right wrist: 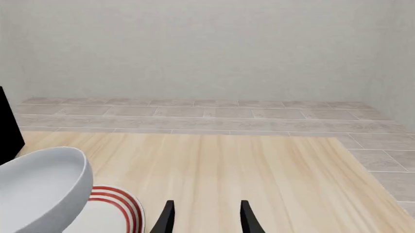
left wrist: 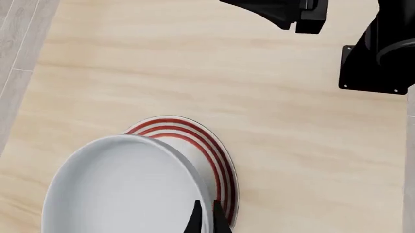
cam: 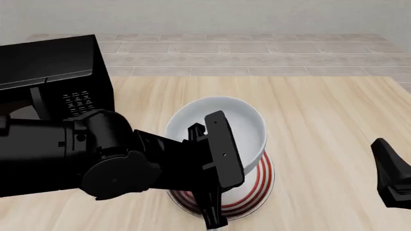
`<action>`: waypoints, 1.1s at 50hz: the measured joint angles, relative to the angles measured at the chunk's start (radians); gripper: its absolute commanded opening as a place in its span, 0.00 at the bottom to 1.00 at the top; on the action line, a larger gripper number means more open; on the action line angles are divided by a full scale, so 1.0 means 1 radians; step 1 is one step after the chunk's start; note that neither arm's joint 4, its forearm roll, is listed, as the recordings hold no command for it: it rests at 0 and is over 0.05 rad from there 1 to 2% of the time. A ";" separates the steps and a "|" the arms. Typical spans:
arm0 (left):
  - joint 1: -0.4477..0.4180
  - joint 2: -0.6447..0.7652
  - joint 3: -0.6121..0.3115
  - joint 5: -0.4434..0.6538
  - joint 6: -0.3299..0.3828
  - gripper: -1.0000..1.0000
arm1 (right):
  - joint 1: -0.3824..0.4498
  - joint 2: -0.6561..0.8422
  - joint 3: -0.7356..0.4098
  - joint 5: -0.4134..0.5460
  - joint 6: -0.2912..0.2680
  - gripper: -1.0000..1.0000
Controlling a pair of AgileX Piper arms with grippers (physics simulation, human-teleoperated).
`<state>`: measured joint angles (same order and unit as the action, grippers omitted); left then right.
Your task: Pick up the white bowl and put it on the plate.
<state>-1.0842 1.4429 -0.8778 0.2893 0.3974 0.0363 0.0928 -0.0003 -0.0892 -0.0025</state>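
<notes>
**Front view: bowl held tilted over the plate**

Front view has the left arm coming in from 9 o'clock, and its left gripper point(cam: 215, 202) is clamped on the near rim of the white bowl point(cam: 222, 122). The bowl sits tilted, its open side facing toward 6 o'clock, right over the plate point(cam: 257, 190). I can't tell if its underside is touching the plate or hanging just above it, since the arm covers that spot. The plate's red rings peek out at the bowl's 5 o'clock side.

Left wrist view backs up the grip: the two dark fingertips point(left wrist: 194, 221) pinch the bowl's rim, one inside the wall and one outside, with the plate's rings showing behind the bowl.

The right gripper point(cam: 391, 180) hangs at 3 o'clock near the table's point(cam: 321, 106) edge, well apart from the bowl. In the right wrist view its fingers point(right wrist: 166, 218) stand apart with nothing between them, so it's released.

A black microwave point(cam: 51, 72) sits at 10 o'clock from the bowl, near it but not touching.
</notes>
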 measured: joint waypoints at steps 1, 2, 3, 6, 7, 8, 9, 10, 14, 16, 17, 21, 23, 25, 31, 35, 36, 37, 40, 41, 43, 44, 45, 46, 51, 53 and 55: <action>0.001 0.002 -0.001 -0.001 0.000 0.00 | 0.000 0.000 0.000 0.000 0.000 1.00; 0.001 0.003 -0.001 -0.002 0.000 0.00 | 0.000 0.000 0.000 0.000 0.000 1.00; 0.002 0.005 -0.002 -0.003 0.000 0.00 | 0.000 0.000 0.000 0.000 0.000 1.00; 0.003 0.009 -0.004 -0.005 0.000 0.00 | 0.000 0.000 0.000 0.000 0.000 1.00; 0.004 0.011 -0.005 -0.005 0.000 0.00 | 0.000 0.000 0.000 0.000 0.000 1.00; 0.004 0.012 -0.006 -0.005 0.000 0.00 | 0.000 0.000 0.000 0.000 0.000 1.00; 0.005 0.013 -0.006 -0.006 0.000 0.00 | 0.000 0.000 0.000 0.000 0.000 1.00; 0.006 0.015 -0.007 -0.006 0.001 0.00 | 0.000 0.000 0.000 0.000 0.000 1.00; 0.008 0.020 -0.008 -0.011 0.001 0.00 | 0.000 0.000 0.000 0.000 0.000 1.00; 0.009 0.024 -0.007 -0.014 0.000 0.00 | 0.000 0.000 0.000 0.000 0.000 1.00; 0.010 0.026 -0.007 -0.016 0.000 0.00 | 0.000 0.000 0.000 0.000 0.000 1.00; 0.012 0.031 -0.007 -0.019 0.000 0.00 | 0.000 0.000 0.000 0.000 0.000 1.00; 0.013 0.034 -0.008 -0.021 0.000 0.00 | 0.000 0.000 0.000 0.000 0.000 1.00; 0.014 0.036 -0.008 -0.022 0.000 0.00 | 0.000 0.000 0.000 0.000 0.000 1.00; 0.018 0.044 -0.008 -0.028 0.001 0.00 | 0.000 0.000 0.000 0.000 0.000 1.00; 0.021 0.051 -0.007 -0.032 0.003 0.00 | 0.000 0.000 0.000 0.000 0.000 1.00; 0.022 0.053 -0.007 -0.033 0.004 0.00 | 0.000 0.000 0.000 0.000 0.000 1.00; 0.023 0.055 -0.007 -0.034 0.005 0.00 | 0.000 0.000 0.000 0.000 0.000 1.00; 0.025 0.061 -0.009 -0.035 0.006 0.00 | 0.000 0.000 0.000 0.000 0.000 1.00; 0.026 0.062 -0.010 -0.035 0.007 0.00 | 0.000 0.000 0.000 0.000 0.000 1.00; 0.027 0.065 -0.012 -0.036 0.008 0.00 | 0.000 0.000 0.000 0.000 0.000 1.00; 0.028 0.067 -0.013 -0.036 0.008 0.00 | 0.000 0.000 0.000 0.000 0.000 1.00; 0.028 0.069 -0.013 -0.037 0.008 0.00 | 0.000 0.000 0.000 0.000 0.000 1.00; 0.028 0.070 -0.014 -0.037 0.008 0.00 | 0.000 0.000 0.000 0.000 0.000 1.00; 0.030 0.078 -0.016 -0.040 0.009 0.00 | 0.000 0.000 0.000 0.000 0.000 1.00; 0.031 0.081 -0.018 -0.041 0.009 0.00 | 0.000 0.000 0.000 0.000 0.000 1.00; 0.032 0.084 -0.019 -0.042 0.009 0.00 | 0.000 0.000 0.000 0.000 0.000 1.00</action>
<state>-1.0525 1.5273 -0.8965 0.2471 0.4060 0.0363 0.0929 -0.0003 -0.0893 -0.0026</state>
